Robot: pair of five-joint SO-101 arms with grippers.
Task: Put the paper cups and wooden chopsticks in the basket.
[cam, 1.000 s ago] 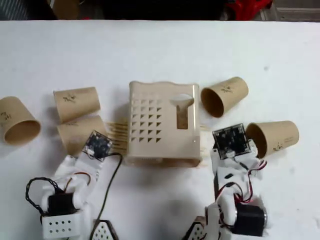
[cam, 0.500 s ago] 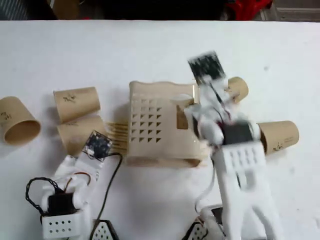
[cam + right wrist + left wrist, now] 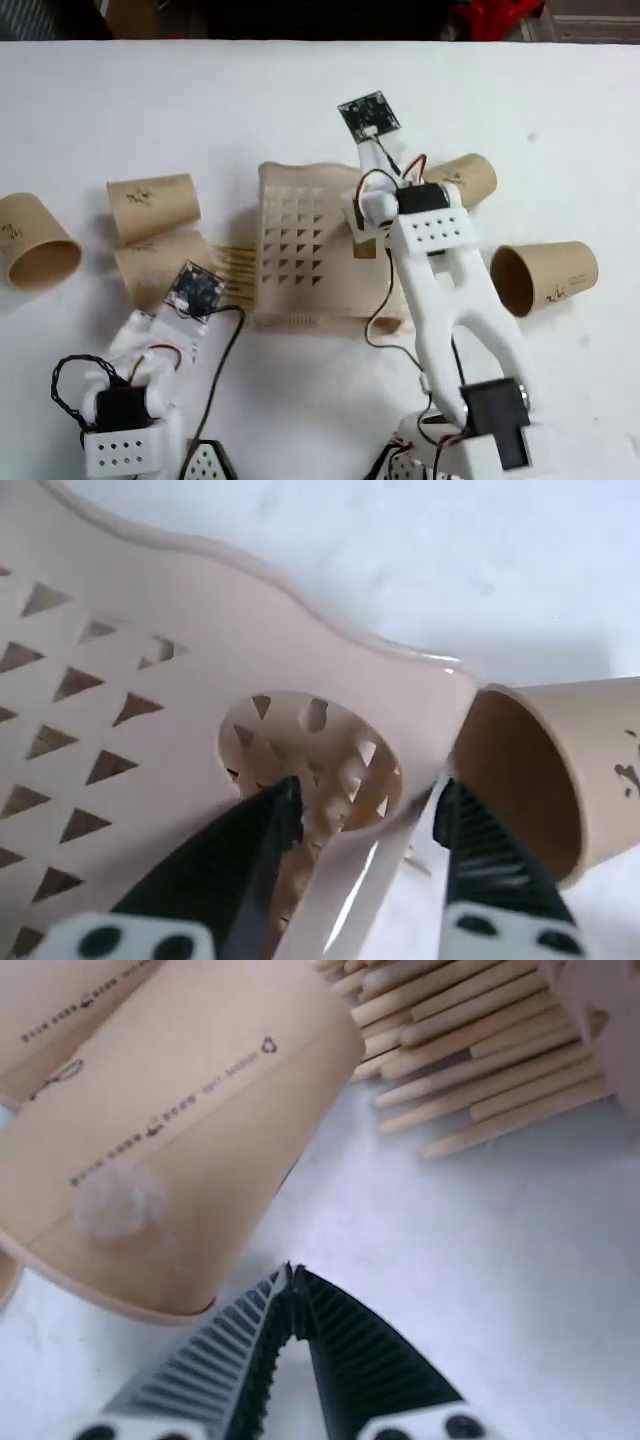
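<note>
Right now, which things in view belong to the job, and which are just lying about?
Job:
- basket, lying on its side
- five paper cups, all on their sides
- wooden chopsticks beside the basket

Lying about:
- red object beyond the table
- brown box, also beyond it
</note>
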